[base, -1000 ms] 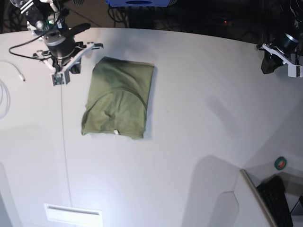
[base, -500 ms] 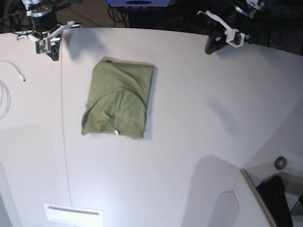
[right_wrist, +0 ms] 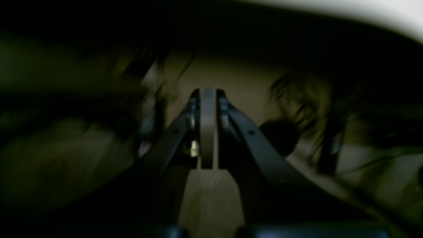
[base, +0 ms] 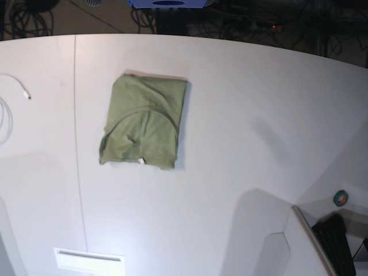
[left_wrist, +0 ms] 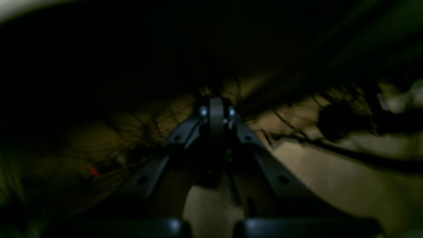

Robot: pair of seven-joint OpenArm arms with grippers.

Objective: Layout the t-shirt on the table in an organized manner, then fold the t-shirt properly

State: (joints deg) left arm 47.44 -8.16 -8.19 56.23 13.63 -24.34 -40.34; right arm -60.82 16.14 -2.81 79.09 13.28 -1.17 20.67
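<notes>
On the table (base: 241,115), left of centre, the t-shirt (base: 144,121) lies folded into a compact rectangle, both pincers, left (left_wrist: 216,112) and right (right_wrist: 208,129), pressed closed and empty off-table; best kept clear of the cloth.

White cable (base: 7,109) far left; green tape roll (base: 341,198), black keyboard (base: 336,244) lower right.

Dark floor (base: 103,14) beyond, tangled black cables (base: 31,11), dim light
</notes>
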